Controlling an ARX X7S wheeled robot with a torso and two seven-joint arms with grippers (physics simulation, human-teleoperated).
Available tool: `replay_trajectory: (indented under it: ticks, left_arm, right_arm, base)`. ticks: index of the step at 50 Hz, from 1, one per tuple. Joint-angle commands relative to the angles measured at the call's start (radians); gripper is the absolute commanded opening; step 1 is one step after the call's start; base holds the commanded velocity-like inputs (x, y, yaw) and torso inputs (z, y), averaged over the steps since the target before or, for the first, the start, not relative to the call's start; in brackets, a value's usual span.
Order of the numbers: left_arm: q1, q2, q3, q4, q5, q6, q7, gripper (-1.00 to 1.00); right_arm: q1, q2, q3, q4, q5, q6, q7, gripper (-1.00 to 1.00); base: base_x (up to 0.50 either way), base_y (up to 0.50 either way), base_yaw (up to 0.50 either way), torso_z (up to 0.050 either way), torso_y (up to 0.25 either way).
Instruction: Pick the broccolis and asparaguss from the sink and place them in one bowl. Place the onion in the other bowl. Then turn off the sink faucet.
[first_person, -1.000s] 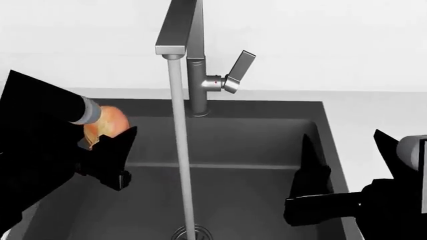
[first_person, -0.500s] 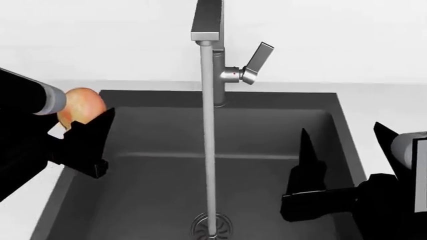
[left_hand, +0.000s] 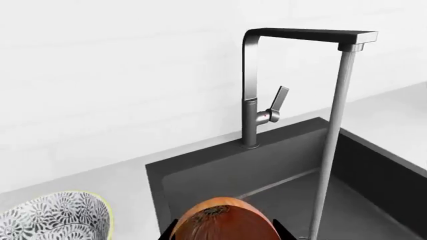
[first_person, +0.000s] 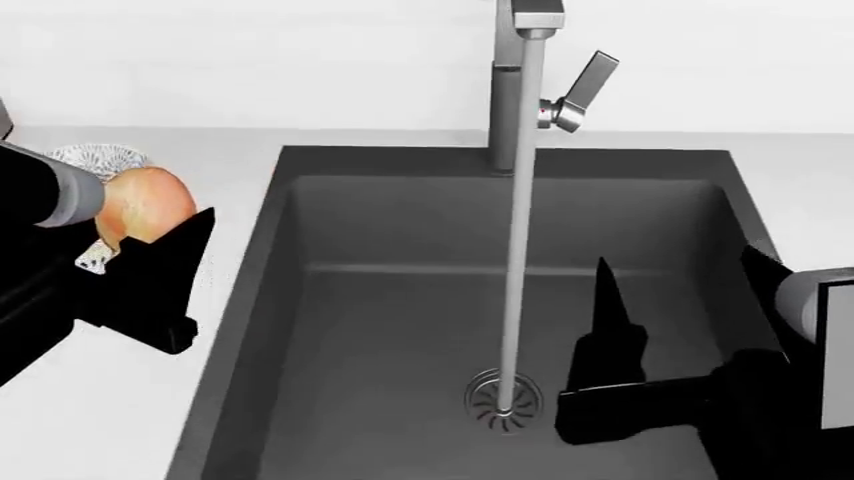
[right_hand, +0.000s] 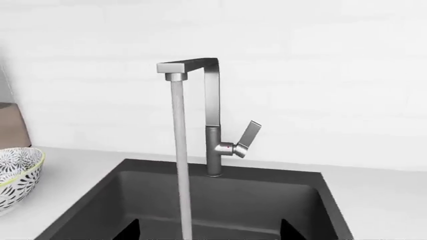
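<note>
I've swung left; my left gripper (first_person: 140, 235) holds the onion (first_person: 144, 203), jaws clamped, right gripper's (first_person: 674, 300) wide. Releasing short of the patterned bowl (left_hand: 57, 217) drops it on the bench (first_person: 134, 420).

Lighting: bright, even, diffuse; source not visible. Shadows: faint, soft inside sink (first_person: 400, 300). Glare: none. Focus: sharp throughout; no edge distortion.
</note>
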Motion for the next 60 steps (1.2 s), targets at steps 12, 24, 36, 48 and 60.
replay_trajectory:
  ticks: [12,24,36,48,60]
  left_arm:
    - [-0.004,-0.013,-0.022,0.044,-0.006,0.022,-0.01,-1.0]
    - [-0.023,-0.003,-0.022,0.035,-0.005,0.018,-0.039,-1.0]
    - [-0.012,0.007,-0.013,0.053,-0.007,0.019,-0.062,-1.0]
    - [-0.019,0.03,0.028,0.066,0.036,-0.005,-0.112,-1.0]
    - [-0.035,0.076,0.03,0.072,0.004,-0.003,-0.157,-1.0]
  right_arm:
    - [-0.009,0.0,0.012,-0.011,-0.02,-0.004,-0.008,1.0]
    - [0.0,-0.018,0.001,0.002,-0.029,0.004,-0.015,1.0]
    - [-0.012,-0.019,0.003,0.006,-0.033,-0.004,-0.016,1.0]
    - [0.0,-0.027,-0.002,0.008,-0.036,0.005,-0.018,1.0]
    - [-0.007,-0.03,0.004,0.023,-0.024,-0.001,-0.008,1.0]
  base:
    - [0.0,0.23,0.0,0.0,0.0]
    - [0.0,0.23,0.0,0.0,0.0]
    - [0.0,0.23,0.0,0.0,0.0]
    - [0.0,0.23,0.0,0.0,0.0]
    - [0.01,0.11,0.0,0.0,0.0]
